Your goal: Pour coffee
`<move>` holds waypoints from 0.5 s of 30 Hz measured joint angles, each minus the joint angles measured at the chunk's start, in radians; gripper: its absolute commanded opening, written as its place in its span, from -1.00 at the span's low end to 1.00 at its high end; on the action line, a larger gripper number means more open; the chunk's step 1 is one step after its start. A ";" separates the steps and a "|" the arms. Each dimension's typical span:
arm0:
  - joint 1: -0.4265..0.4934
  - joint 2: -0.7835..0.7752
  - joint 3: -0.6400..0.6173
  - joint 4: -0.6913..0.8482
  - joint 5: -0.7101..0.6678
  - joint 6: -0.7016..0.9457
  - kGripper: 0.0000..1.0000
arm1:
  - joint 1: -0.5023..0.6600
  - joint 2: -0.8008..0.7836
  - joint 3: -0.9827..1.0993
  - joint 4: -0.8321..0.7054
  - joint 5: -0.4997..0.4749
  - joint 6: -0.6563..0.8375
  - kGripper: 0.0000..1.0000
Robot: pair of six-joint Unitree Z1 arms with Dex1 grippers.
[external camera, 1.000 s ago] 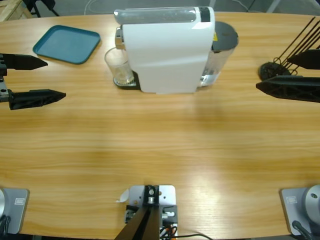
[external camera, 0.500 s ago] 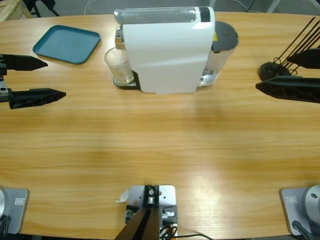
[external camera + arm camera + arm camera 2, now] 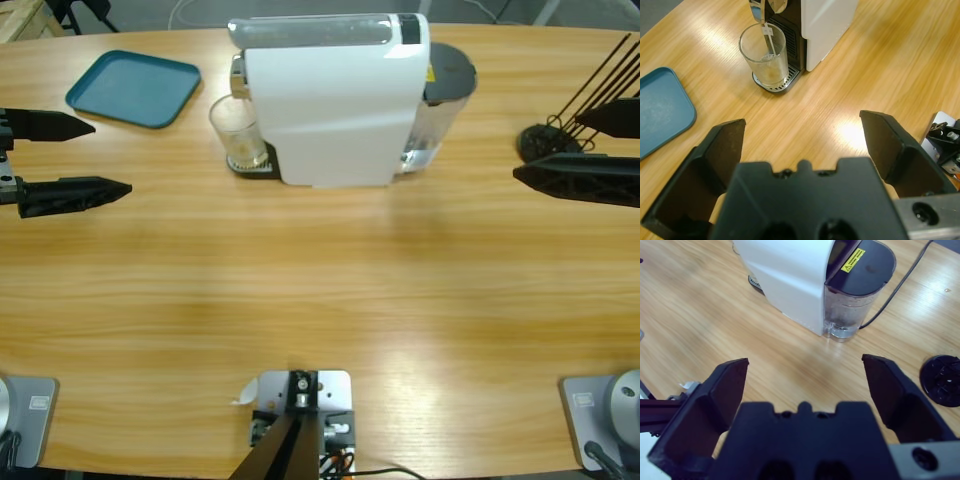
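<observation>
Left wrist view: coffee [image 3: 771, 75] in glass [image 3: 764, 56], well ahead of wide-open left tool [image 3: 802, 145]; right tool [image 3: 805, 390] likewise agape.

The long wooden table [image 3: 320, 290] carried a white coffee machine [image 3: 330, 100], a teal tray [image 3: 134, 88] and a black round stand [image 3: 545, 140]

Bare table [image 3: 320, 280] fronts the machine [image 3: 335, 100]; tray [image 3: 135, 88] flanks its left.
</observation>
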 measured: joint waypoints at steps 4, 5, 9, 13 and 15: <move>0.000 0.000 0.000 0.000 0.001 0.000 1.00 | 0.000 0.000 0.000 0.000 0.010 0.000 1.00; 0.000 0.000 0.000 0.000 0.003 0.000 1.00 | 0.000 0.000 0.000 0.000 0.012 0.000 1.00; 0.000 0.000 0.000 0.000 0.005 0.000 1.00 | 0.000 0.000 0.000 0.000 0.024 0.000 1.00; 0.000 0.000 0.000 0.000 0.005 -0.001 1.00 | 0.000 0.000 0.000 0.000 0.033 0.000 1.00; 0.001 0.000 0.000 0.000 0.005 -0.001 1.00 | 0.000 0.000 0.002 0.000 0.036 0.000 1.00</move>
